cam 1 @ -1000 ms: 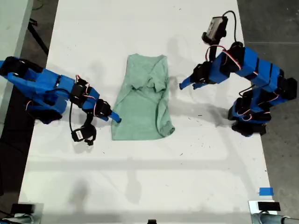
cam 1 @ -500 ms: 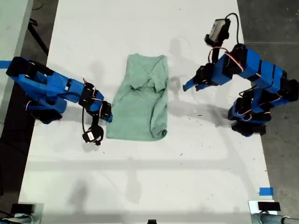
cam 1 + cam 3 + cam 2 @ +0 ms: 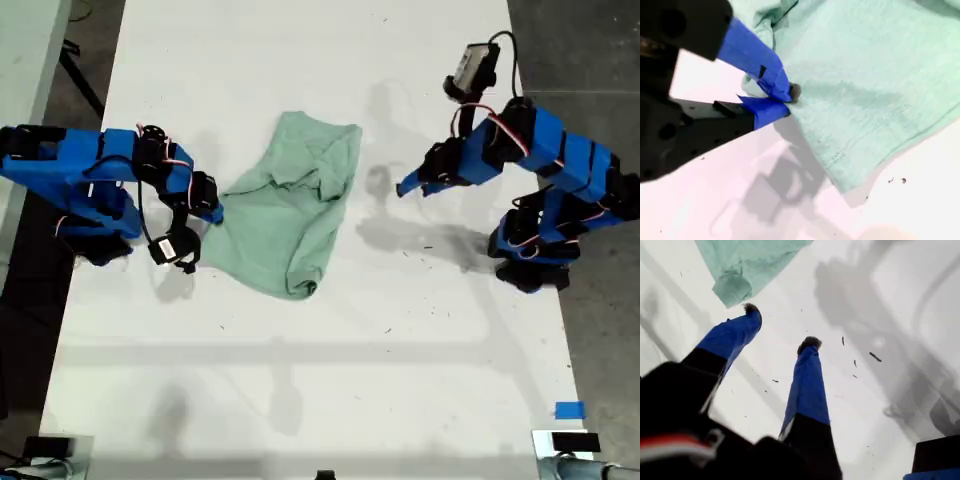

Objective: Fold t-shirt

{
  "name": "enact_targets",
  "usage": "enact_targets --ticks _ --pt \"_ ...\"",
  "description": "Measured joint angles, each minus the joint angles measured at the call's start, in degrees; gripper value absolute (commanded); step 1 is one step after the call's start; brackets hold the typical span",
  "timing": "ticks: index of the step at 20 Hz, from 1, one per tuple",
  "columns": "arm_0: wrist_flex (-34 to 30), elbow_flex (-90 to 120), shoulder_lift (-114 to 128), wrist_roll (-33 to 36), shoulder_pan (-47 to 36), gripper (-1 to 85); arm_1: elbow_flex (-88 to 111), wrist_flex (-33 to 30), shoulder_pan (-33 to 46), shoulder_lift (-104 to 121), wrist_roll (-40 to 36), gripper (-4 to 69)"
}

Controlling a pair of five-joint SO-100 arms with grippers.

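The pale mint-green t-shirt [image 3: 290, 215] lies partly folded and skewed on the white table [image 3: 330, 380], middle of the exterior view. My second gripper [image 3: 215, 210] is at the shirt's edge toward the exterior view's left. In the second wrist view that gripper [image 3: 787, 101] is shut on a pinch of the shirt's fabric [image 3: 865, 85]. My first gripper [image 3: 402, 187] hovers off the shirt, toward the exterior view's right. It stands open [image 3: 781, 325] over bare table, with a corner of the shirt [image 3: 747, 265] beyond its fingertips.
Both arm bases sit at the table's side edges in the exterior view. A blue tape mark [image 3: 569, 410] is near the exterior view's lower right corner. Dark floor lies beyond the table on both sides.
My second gripper has closed on the shirt's edge and dragged it up and toward the exterior view's left, skewing the shirt. My first gripper has drifted slightly away from the shirt.
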Motion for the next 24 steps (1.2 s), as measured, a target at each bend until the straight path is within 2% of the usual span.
enact_targets --ticks 6,12,13,15,16,19,21,24 --pt "0.18 -29.0 -29.09 0.18 6.5 -0.1 0.44 -0.18 -0.26 0.0 1.05 19.7" --pt "9.14 -56.95 -55.46 0.18 10.46 -0.1 2.29 -1.05 -0.79 1.32 1.49 19.2" --pt "9.4 -58.62 -58.18 0.18 10.46 2.6 2.37 -1.23 -0.79 1.49 1.49 19.0" --pt "9.4 -62.14 -64.07 0.26 10.37 22.8 2.81 -1.76 -1.05 1.49 1.49 18.6" --pt "9.58 -65.13 -67.24 0.79 10.2 25.2 2.81 -1.93 -1.23 1.49 1.49 18.6" --pt "10.55 -71.54 -71.46 1.23 9.76 29.4 2.81 -2.11 -1.76 1.49 1.67 18.3" --pt "11.87 -72.86 -71.19 1.67 9.67 29.1 4.04 -2.29 -1.85 1.49 2.2 18.2" --pt "18.28 -72.86 -65.57 2.9 9.67 28.6 5.62 -3.08 -2.55 1.58 2.2 18.0"
